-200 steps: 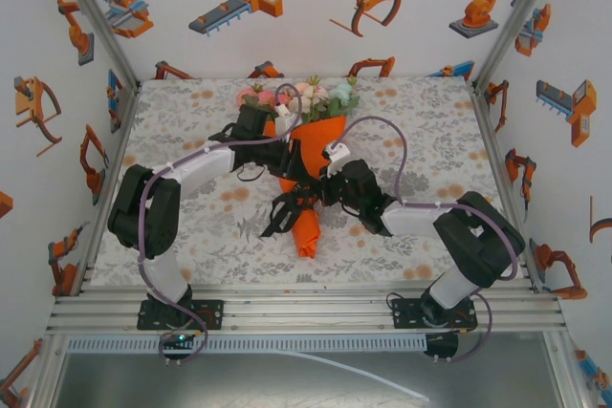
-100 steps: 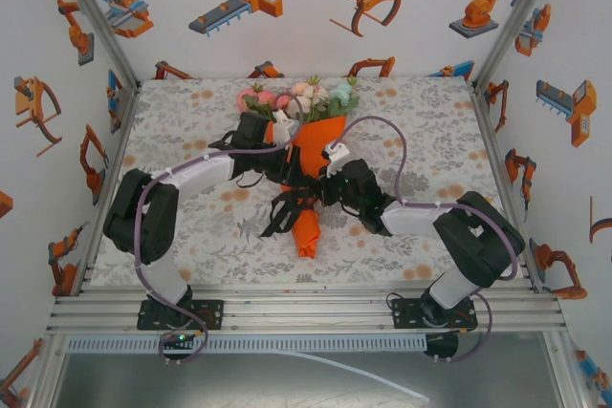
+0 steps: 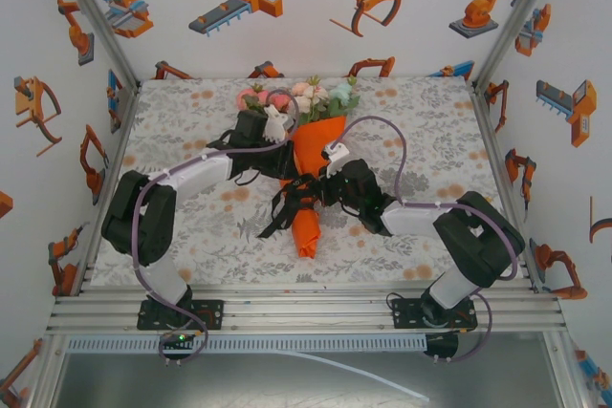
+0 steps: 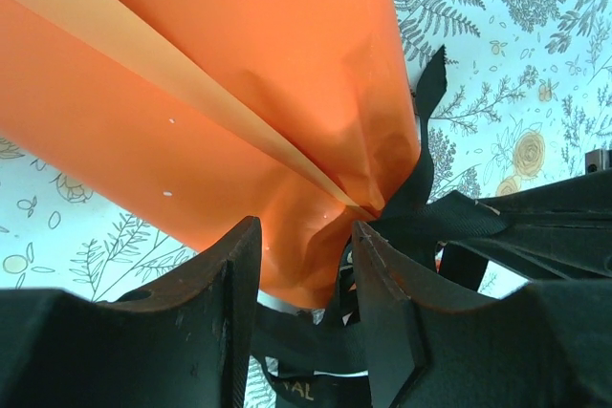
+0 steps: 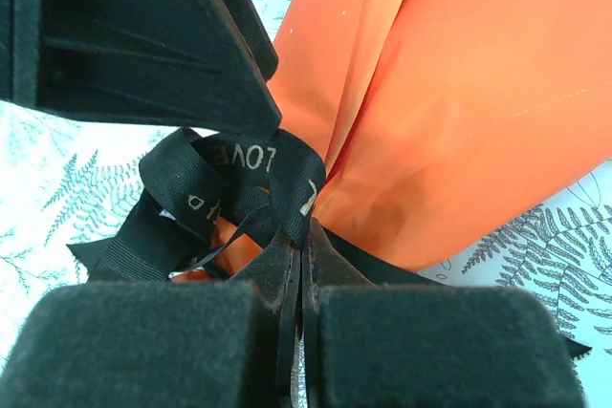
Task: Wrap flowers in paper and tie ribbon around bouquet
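Note:
The bouquet lies along the middle of the table. Its flowers (image 3: 306,97) are at the far end and the orange paper (image 3: 316,145) cone tapers towards me. The black ribbon (image 3: 287,205) is bunched in loops round the cone's narrow part. My left gripper (image 3: 290,171) comes in from the left. In its wrist view it (image 4: 306,236) stands open, its fingers either side of the pinched paper (image 4: 239,93), with ribbon (image 4: 430,207) beside and below. My right gripper (image 3: 318,188) reaches in from the right. Its tips (image 5: 303,241) are shut on a strand of the lettered ribbon (image 5: 210,188), against the paper (image 5: 459,121).
A floral printed tablecloth (image 3: 191,226) covers the table. White walls with robot pictures and metal frame posts (image 3: 96,16) enclose it on three sides. Bare cloth lies to the left and the right (image 3: 430,131) of the bouquet. Mauve cables loop above both wrists.
My left gripper has shifted slightly along the cone and its jaws have narrowed a little. The ribbon loops have hardly moved. The right arm has stayed put.

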`<state>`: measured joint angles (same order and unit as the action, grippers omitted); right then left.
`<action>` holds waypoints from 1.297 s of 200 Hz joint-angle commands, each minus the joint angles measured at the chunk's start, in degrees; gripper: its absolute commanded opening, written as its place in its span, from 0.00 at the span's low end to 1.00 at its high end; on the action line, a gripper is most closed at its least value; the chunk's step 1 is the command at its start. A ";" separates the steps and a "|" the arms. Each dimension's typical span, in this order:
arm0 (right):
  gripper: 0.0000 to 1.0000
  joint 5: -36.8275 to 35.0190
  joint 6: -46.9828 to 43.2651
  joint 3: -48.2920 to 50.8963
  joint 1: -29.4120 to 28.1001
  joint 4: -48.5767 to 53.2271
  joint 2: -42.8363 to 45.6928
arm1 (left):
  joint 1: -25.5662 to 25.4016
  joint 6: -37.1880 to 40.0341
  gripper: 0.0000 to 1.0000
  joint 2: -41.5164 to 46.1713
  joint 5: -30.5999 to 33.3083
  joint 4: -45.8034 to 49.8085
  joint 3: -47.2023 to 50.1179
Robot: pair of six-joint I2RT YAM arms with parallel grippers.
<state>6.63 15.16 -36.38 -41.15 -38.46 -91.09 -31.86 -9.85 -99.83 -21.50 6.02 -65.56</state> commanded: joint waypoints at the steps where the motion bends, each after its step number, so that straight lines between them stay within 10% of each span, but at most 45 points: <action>1: 0.00 0.40 -0.20 -1.33 -0.25 -3.38 0.11 | 0.32 -1.14 0.44 -0.31 1.34 -0.13 -0.72; 259: 0.00 0.57 -0.10 -1.42 -0.25 -3.73 -0.05 | -2.08 3.91 0.42 -0.31 -14.61 5.22 -2.97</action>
<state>7.05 15.16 -36.40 -41.15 -39.24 -91.20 -33.71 -7.31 -100.16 -32.53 9.06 -68.86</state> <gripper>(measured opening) 0.004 0.419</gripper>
